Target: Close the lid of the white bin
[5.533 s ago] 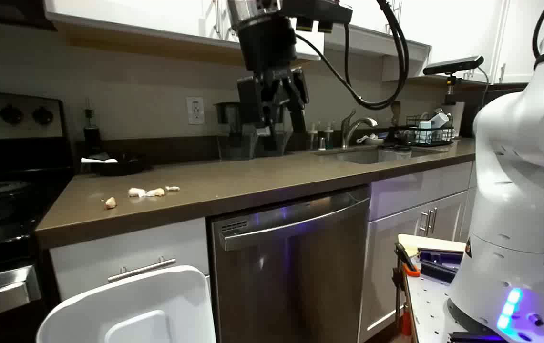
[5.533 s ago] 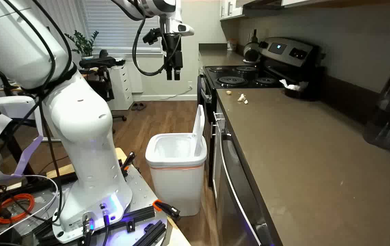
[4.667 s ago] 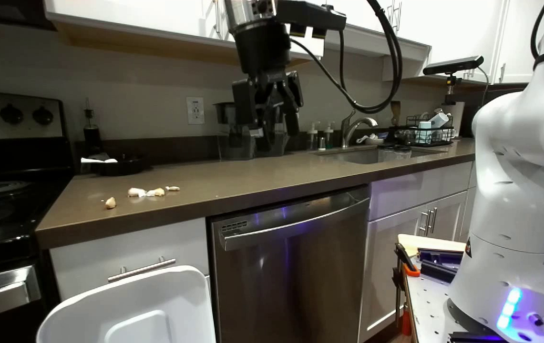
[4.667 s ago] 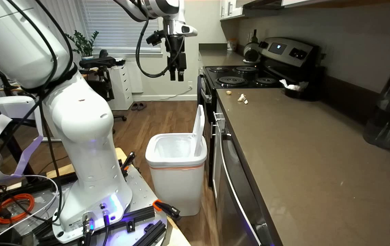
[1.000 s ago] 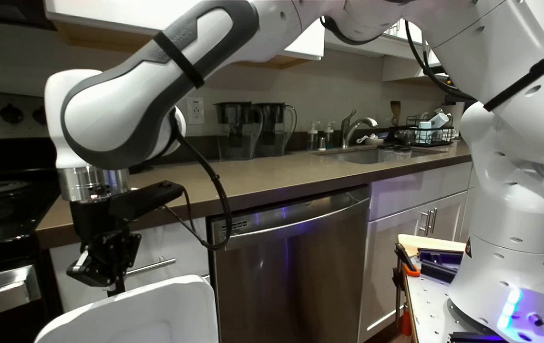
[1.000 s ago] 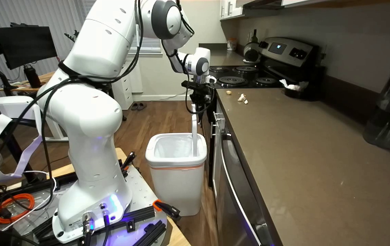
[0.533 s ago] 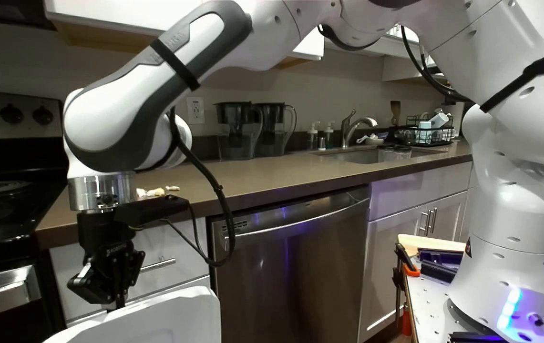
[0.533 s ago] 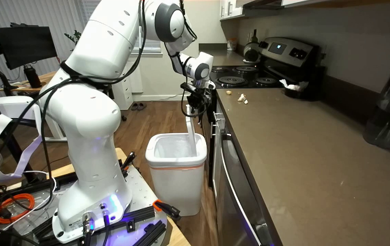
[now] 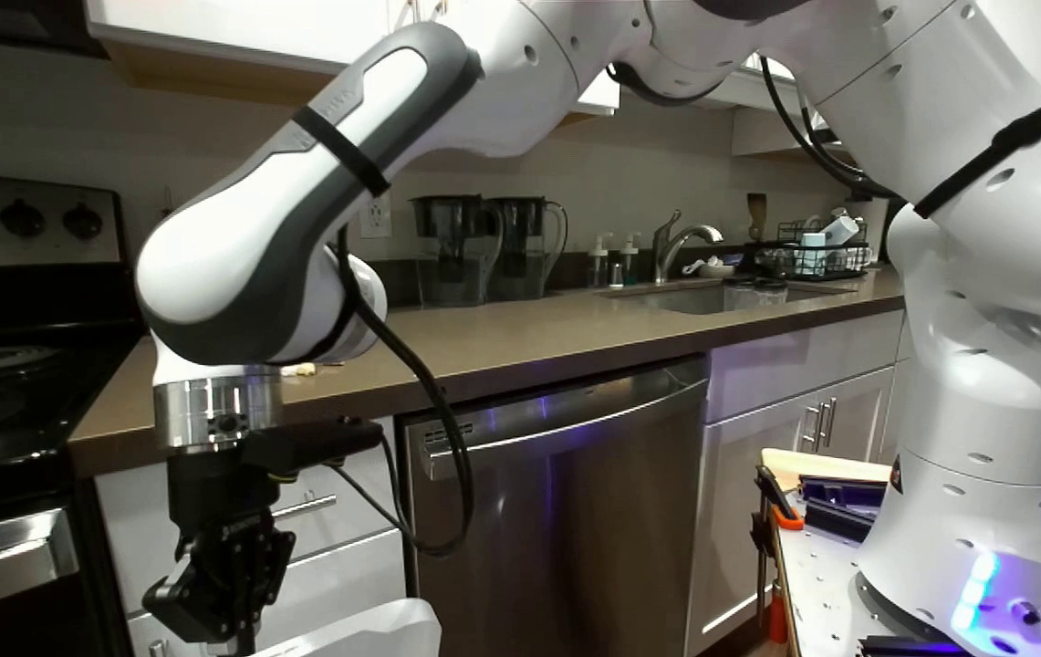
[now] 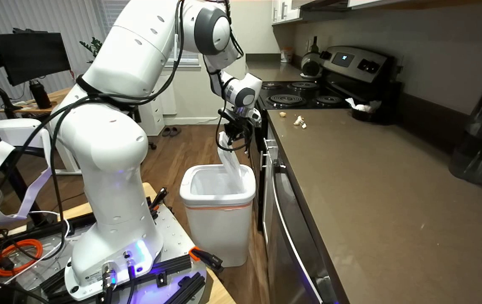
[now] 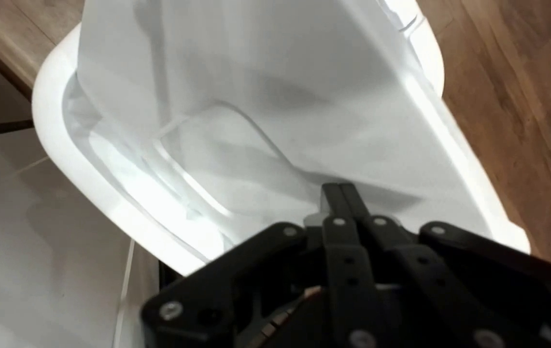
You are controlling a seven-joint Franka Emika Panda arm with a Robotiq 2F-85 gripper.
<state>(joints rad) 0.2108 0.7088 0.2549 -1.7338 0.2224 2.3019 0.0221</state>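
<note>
- Wrist view: the gripper (image 11: 340, 188) has its jaws together, nothing between them, tips right by the lid (image 11: 314, 121); contact cannot be told.
- In an exterior view the lid tilts up from the white bin (image 10: 219, 236), leaning away from the counter (image 10: 384, 190); the gripper is on its counter side, so the push probably runs outward and down.
- Only the wrist view now shows the lid's raised outline.

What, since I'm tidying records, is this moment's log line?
gripper: shut, apparently touching lid | lid: tilted over white bin | white bin: open, upright | task: unfinished
</note>
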